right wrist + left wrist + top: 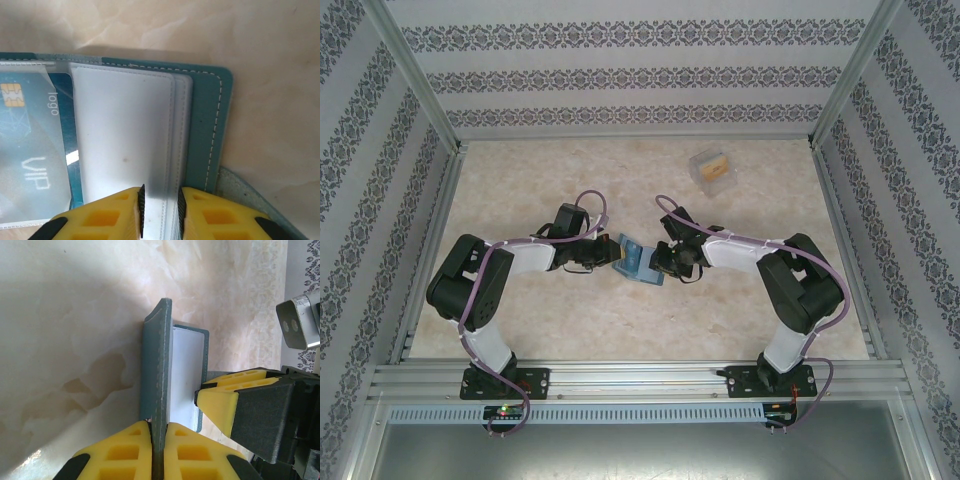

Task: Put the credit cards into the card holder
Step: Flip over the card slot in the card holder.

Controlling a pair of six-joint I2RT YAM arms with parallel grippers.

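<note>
From above, the card holder [636, 258] lies open at the middle of the counter [570, 330], between the left claw [610, 255] and the right claw [658, 262]. Toward the back and somewhat to the right, well apart, sits a clear box [700, 160] with a yellow card [718, 168] inside.

The left wrist view shows the left claw [159, 440] clamped tight on the holder's upright teal cover.

In the right wrist view, the right claw [160, 210] is narrow, with a pale pocket leaf between its fingers. I cannot tell whether it is pinching the leaf. A blue card [30, 150] sits in the clear sleeve beside it.
</note>
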